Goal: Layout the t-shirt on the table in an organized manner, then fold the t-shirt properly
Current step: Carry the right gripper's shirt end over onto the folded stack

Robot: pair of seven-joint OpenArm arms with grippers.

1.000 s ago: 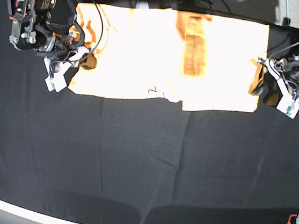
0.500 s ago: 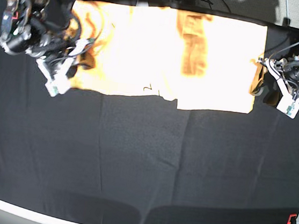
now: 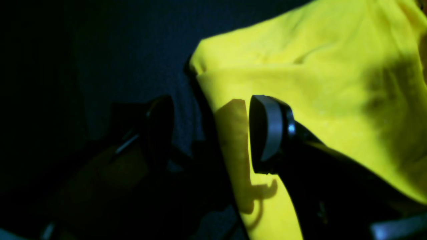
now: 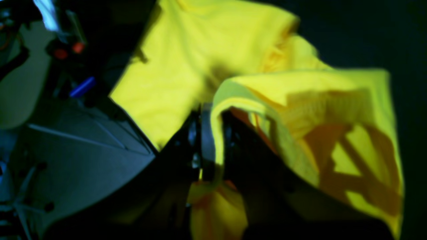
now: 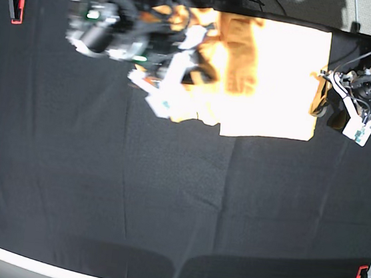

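Meanwhile the right gripper [image 4: 213, 140], clenched on a t-shirt [image 5: 273, 75] edge, carries it across the far part of the table [image 5: 164, 210]; the thin pinch could slip and bunch the fold. The left gripper [image 3: 210, 133] straddles the opposite edge, jaws wide. Glare washes out the creases

The t-shirt [image 5: 272, 82] is pale yellow-orange, washed nearly white by glare, and lies at the far edge of the black cloth worktop [image 5: 165, 204]. Its half toward the worktop's right end lies flat, with a straight near hem. The other half is lifted and doubled over toward the middle, bunched and creased. A darker orange fold [image 5: 240, 55] runs from the far edge down across the flat part.
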